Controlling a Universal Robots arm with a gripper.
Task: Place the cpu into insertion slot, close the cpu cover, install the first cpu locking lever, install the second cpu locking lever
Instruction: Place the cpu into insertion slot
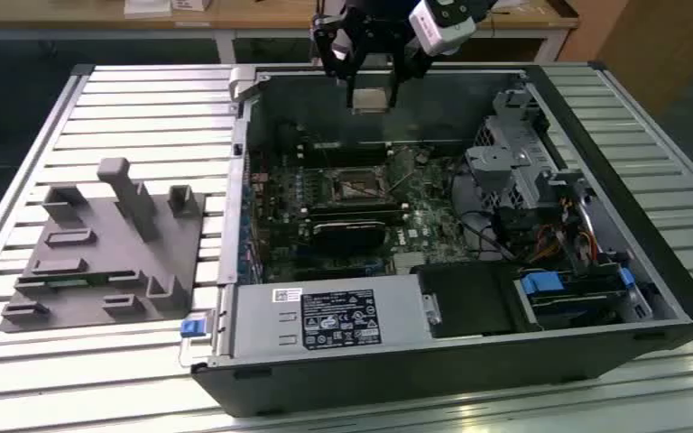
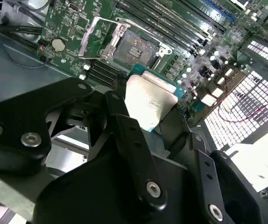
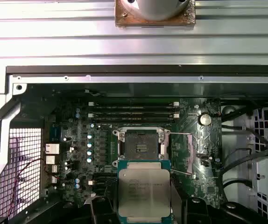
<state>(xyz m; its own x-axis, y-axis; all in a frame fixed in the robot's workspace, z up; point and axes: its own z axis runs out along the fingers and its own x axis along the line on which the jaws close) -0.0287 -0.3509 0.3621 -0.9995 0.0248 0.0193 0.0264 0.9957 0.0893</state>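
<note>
My end effector (image 1: 370, 88) is clamped on the cpu (image 1: 370, 98), its fingers (image 2: 121, 109) pressed against two opposite edges and the pale metal face left clear. In the exterior view the chip hangs in the air in front of the far wall of the open computer case (image 1: 443, 377), which lies on the slatted worktop (image 1: 118, 99). The insertion slot (image 1: 355, 187) sits at six o'clock from the chip, down on the green circuit board (image 1: 425, 225) and well apart from it.

In both wrist views the slot (image 3: 141, 142) looks bare. The cpu cover (image 3: 180, 154) is swung open to one side of it, so nothing lies over the socket.

I judge the cpu to be light, thin and quite stiff, so it will not flex in the grip. Its smooth lid (image 3: 144, 191) could slide if the grip were on the faces. The edges are the right place to hold it, and that is where it is held. The fragile parts are its underside and the fine contacts in the socket, so I treat any tilt or scraping contact as a risk. A grey fixture (image 1: 106, 244) stands at nine o'clock from the case, with a green memory stick sitting in it.
</note>
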